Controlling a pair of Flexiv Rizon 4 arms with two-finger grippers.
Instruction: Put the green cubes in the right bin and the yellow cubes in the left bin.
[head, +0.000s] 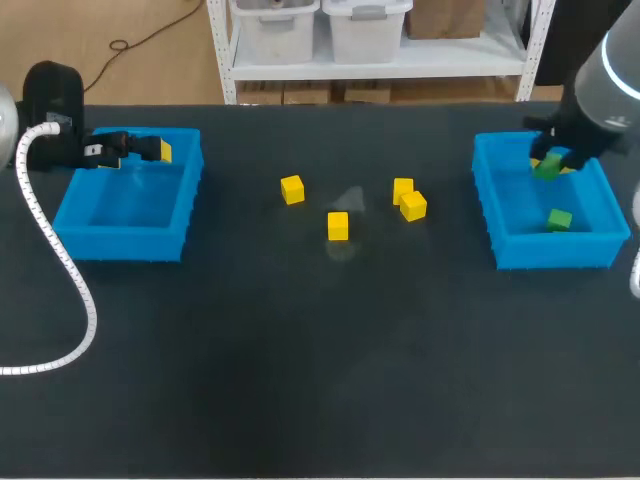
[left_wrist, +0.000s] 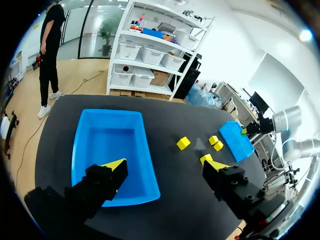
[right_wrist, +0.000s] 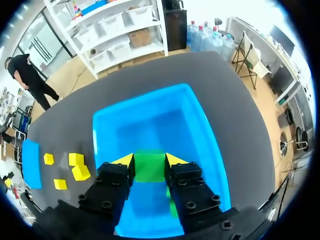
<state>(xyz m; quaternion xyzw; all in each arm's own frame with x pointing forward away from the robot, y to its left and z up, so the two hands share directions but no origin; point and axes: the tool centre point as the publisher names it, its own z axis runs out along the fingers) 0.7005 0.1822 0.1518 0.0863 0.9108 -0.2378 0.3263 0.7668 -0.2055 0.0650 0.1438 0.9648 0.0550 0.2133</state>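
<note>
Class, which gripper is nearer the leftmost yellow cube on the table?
Left. The left gripper hangs over the left bin, close to the cube; the right gripper is over the right bin, far beyond it.

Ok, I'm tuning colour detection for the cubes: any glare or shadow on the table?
Head view: a pale sheen on the table beyond the middle yellow cube, none on the cubes. Right wrist view: the green cube in the right gripper is evenly lit. Left wrist view: the left bin shows no glare.
</note>
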